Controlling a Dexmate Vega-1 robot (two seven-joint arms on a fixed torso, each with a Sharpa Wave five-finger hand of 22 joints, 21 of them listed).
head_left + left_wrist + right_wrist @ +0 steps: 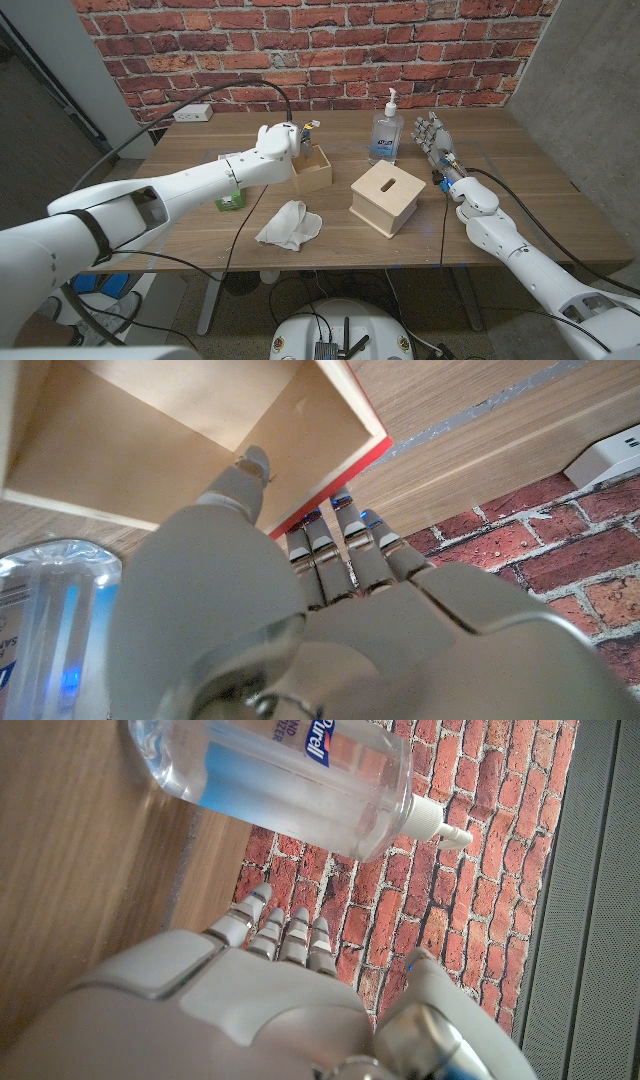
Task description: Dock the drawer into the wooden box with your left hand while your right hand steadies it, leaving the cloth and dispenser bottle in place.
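The drawer, a small open wooden tray with a red rim, sits on the table left of the wooden box, a gap between them. My left hand is at the drawer's far left corner. In the left wrist view the thumb lies inside the drawer and the fingers reach past the red rim, so my left hand straddles that wall. My right hand stands upright with fingers spread, empty, right of the dispenser bottle and behind the box. The bottle stands left of my right hand.
A white cloth lies crumpled in front of the drawer, near the table's front edge. A small green object sits under my left forearm. A power strip with black cables is at the back left, by the brick wall.
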